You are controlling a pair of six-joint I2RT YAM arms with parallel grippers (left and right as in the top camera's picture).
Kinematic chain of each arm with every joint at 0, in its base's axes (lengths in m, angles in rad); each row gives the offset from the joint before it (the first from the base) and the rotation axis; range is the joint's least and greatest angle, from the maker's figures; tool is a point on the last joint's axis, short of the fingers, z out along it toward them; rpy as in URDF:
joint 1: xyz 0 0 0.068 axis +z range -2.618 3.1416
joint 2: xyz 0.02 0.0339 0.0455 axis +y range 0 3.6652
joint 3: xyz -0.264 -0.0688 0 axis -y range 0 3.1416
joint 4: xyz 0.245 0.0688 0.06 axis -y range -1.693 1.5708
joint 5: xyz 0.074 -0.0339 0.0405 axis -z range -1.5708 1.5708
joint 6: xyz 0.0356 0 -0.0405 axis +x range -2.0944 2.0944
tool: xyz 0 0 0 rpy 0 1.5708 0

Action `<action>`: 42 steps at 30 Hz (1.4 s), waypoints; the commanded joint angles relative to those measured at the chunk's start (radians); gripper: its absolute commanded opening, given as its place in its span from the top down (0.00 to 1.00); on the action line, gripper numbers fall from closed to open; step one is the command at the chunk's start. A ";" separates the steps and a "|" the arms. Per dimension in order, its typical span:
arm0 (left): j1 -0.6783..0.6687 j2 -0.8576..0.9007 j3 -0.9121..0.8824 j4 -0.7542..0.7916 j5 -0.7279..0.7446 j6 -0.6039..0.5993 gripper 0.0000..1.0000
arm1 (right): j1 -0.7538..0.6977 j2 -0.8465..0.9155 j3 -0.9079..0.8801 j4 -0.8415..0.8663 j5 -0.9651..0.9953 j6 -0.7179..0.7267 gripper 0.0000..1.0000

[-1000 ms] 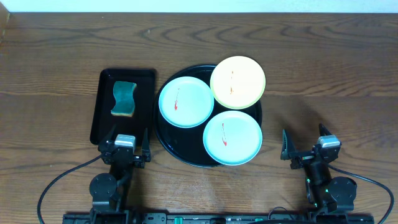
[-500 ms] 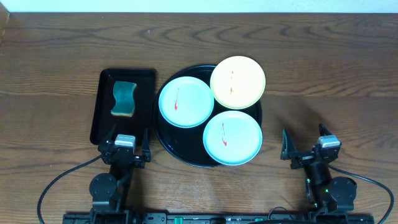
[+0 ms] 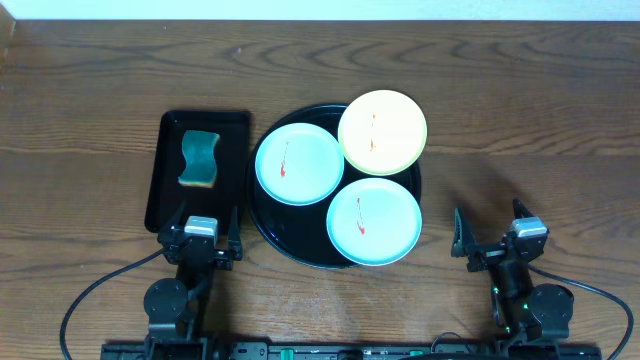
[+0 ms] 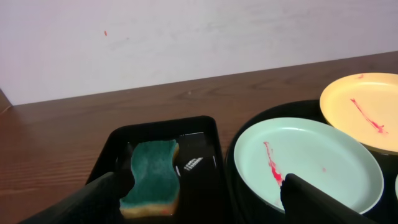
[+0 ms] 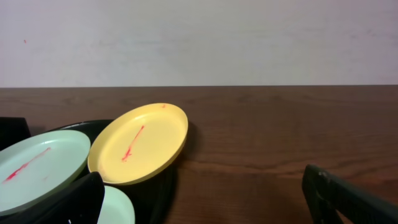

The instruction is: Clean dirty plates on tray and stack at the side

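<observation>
While both arms sit at the near edge of the table (image 3: 540,120), neither touches anything.

Left end effector (image 3: 200,243): fingers wide apart, nothing between them. It sits just off the near end of the rectangular tray (image 3: 160,205).

Right end effector (image 3: 489,238): fingers wide apart, also empty. It's over bare wood to the right of the round black tray (image 3: 290,238) and apart from it.

All three plates are on the round tray:
- left mint plate (image 3: 299,163): tray's left side, lying flat
- near mint plate (image 3: 374,221): near-right part of the tray
- yellow plate (image 3: 382,132): far right, hanging out past the tray rim. Right wrist view shows it tilted, with its low edge overlapping the mint plates.

Each plate has a thin red smear near its centre.

Sponge (image 3: 199,158): green top, yellow base, lying in the far half of the rectangular tray. That tray sits just left of the round one, with a narrow gap between them.
</observation>
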 commanded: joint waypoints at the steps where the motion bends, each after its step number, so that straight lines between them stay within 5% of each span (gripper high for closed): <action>1: 0.003 -0.005 -0.027 -0.018 -0.010 0.002 0.17 | 0.010 -0.005 -0.001 -0.004 0.006 0.009 0.01; 12: 0.003 -0.005 -0.027 -0.004 -0.009 -0.012 0.17 | 0.008 -0.005 -0.001 0.063 0.100 -0.011 0.01; 22: 0.003 0.040 0.064 0.011 -0.009 -0.164 0.17 | 0.008 -0.005 0.017 0.196 0.097 -0.069 0.01; 28: 0.003 0.232 0.253 -0.005 -0.008 -0.163 0.17 | 0.008 0.015 0.084 0.195 0.058 -0.051 0.01; 33: 0.003 0.454 0.478 -0.174 0.022 -0.164 0.17 | 0.008 0.112 0.177 0.194 0.056 -0.043 0.01; 42: 0.003 0.806 0.931 -0.459 0.021 -0.163 0.17 | 0.008 0.537 0.488 0.156 -0.027 -0.162 0.01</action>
